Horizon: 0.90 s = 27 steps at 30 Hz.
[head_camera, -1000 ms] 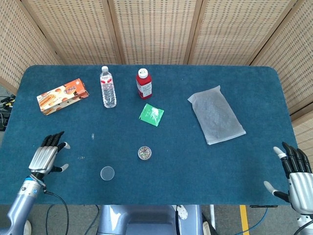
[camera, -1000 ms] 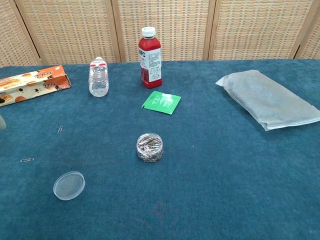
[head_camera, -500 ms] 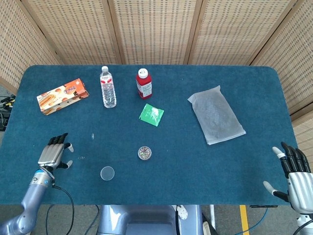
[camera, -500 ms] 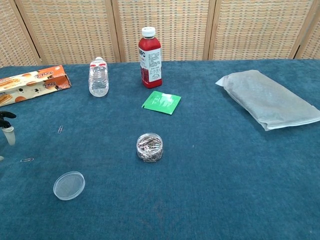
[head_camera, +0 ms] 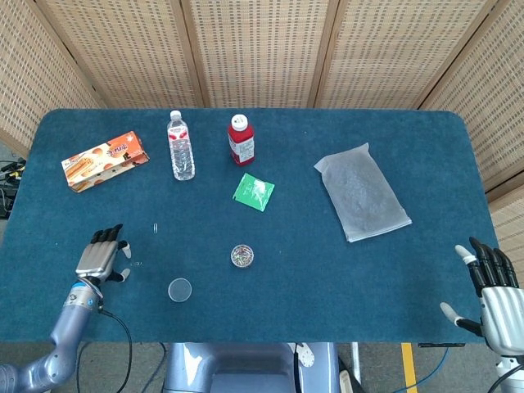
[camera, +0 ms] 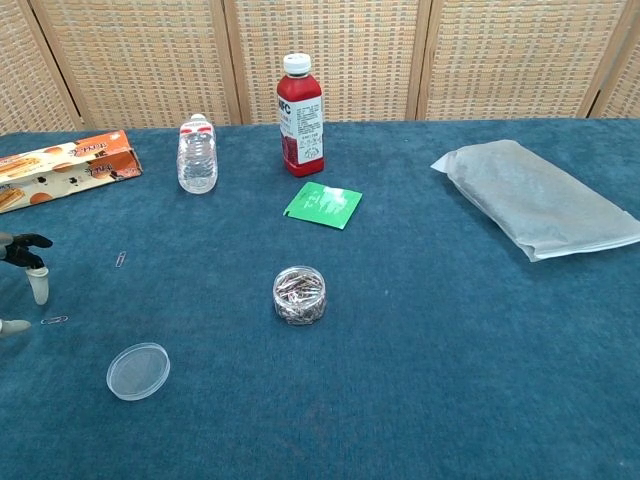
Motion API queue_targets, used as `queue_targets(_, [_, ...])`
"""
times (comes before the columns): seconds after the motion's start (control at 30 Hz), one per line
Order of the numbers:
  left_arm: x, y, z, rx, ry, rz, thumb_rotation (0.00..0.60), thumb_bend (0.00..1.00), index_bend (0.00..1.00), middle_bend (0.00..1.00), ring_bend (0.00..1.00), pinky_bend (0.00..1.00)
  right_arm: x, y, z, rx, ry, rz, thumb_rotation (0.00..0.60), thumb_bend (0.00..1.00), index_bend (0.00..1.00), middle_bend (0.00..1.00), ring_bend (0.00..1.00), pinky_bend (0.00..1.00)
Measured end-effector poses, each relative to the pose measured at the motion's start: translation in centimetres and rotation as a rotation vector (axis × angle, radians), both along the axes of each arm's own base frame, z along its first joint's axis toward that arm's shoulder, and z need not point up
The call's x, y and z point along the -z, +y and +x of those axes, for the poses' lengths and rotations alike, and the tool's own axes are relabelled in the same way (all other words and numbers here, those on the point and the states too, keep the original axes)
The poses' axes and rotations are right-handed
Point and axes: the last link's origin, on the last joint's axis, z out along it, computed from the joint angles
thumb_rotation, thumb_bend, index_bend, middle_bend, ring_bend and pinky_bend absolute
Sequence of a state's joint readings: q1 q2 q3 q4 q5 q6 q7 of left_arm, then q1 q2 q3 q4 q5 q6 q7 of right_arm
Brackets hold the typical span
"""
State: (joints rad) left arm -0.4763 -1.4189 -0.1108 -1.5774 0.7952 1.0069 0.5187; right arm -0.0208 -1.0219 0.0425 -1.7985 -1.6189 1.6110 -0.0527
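Observation:
My left hand (head_camera: pixel 101 254) hovers low over the table's front left, fingers spread and holding nothing; its fingertips (camera: pixel 30 262) show at the chest view's left edge. A loose paperclip (camera: pixel 54 320) lies just beside it, another paperclip (camera: pixel 121 259) farther back. A clear round lid (head_camera: pixel 179 289) lies to its right. A small clear jar of paperclips (head_camera: pixel 241 256) stands uncovered mid-table. My right hand (head_camera: pixel 494 293) sits off the table's front right corner, fingers spread, empty; it shows only in the head view.
Along the back stand an orange biscuit box (head_camera: pixel 105 160), a clear water bottle (head_camera: pixel 181 146) and a red juice bottle (head_camera: pixel 241 140). A green sachet (head_camera: pixel 254 191) lies before the juice. A flat translucent bag (head_camera: pixel 361 191) lies on the right.
My left hand has moved right and forward over the table, closer to the loose paperclip near the lid. The right hand has barely shifted.

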Motion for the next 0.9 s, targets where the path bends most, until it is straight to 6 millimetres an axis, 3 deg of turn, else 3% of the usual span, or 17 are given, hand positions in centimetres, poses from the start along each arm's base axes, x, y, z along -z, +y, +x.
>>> queue_targets(0.3, [0.6,0.3,0.0,-0.010,0.022,0.002,0.600,0.38,0.48,0.00,0.00,0.00,-0.1,-0.1,-0.1,0.006,-0.006,0.005,0.600,0.00,0.08,0.00,0.00,0.00])
queue_targets(0.9, [1.5,0.2,0.5,-0.002,0.019,-0.007,0.600,0.38,0.50,0.00,0.00,0.00,-0.1,-0.1,-0.2,0.004,-0.012,0.008,0.600,0.00,0.08,0.00,0.00,0.00])
